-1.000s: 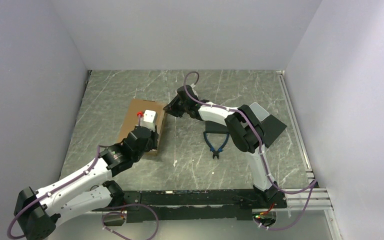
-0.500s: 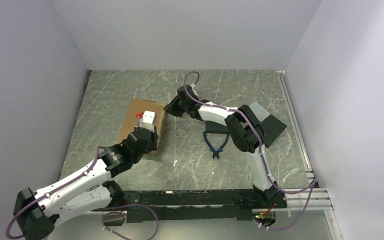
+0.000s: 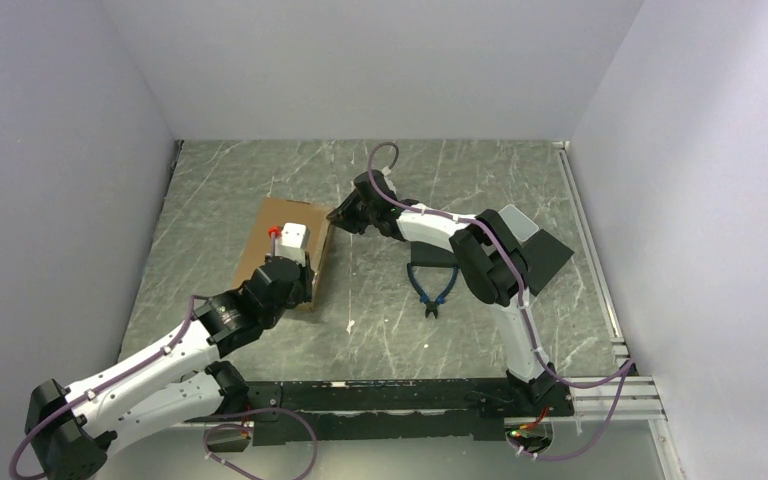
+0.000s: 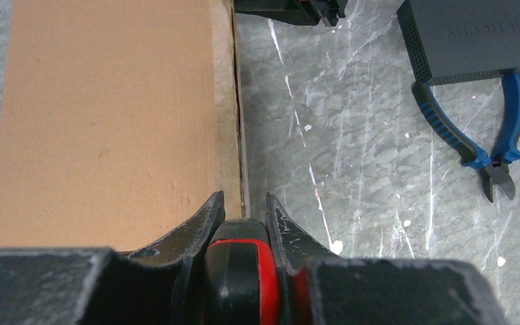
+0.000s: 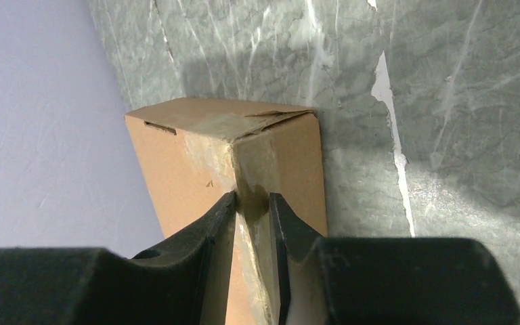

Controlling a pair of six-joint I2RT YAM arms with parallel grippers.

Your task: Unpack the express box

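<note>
Left fingers point(image 4: 211, 215) clamped shut on a red-and-black handle point(image 4: 238, 271), tips at the near edge of the express box point(image 4: 108, 115), by its side seam. Right fingers point(image 5: 225, 210) pinched on a taped corner edge at the far end of that box. Box closed, flat on the marbled surface point(image 4: 352, 169). Well off to the right of the left fingers: blue-handled pliers point(image 4: 470, 145), handle ends right up against a black perforated block point(image 4: 474, 34).

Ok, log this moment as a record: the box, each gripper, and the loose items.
express box: lying flat, lid closed
left gripper: jaws shut on a red-and-black tool, at the box's right edge seam
right gripper: jaws closed on the box's taped far corner
tool type: cannot tell
pliers: blue-handled, right of the box, untouched
dark grey case: at the pliers' handle ends
</note>
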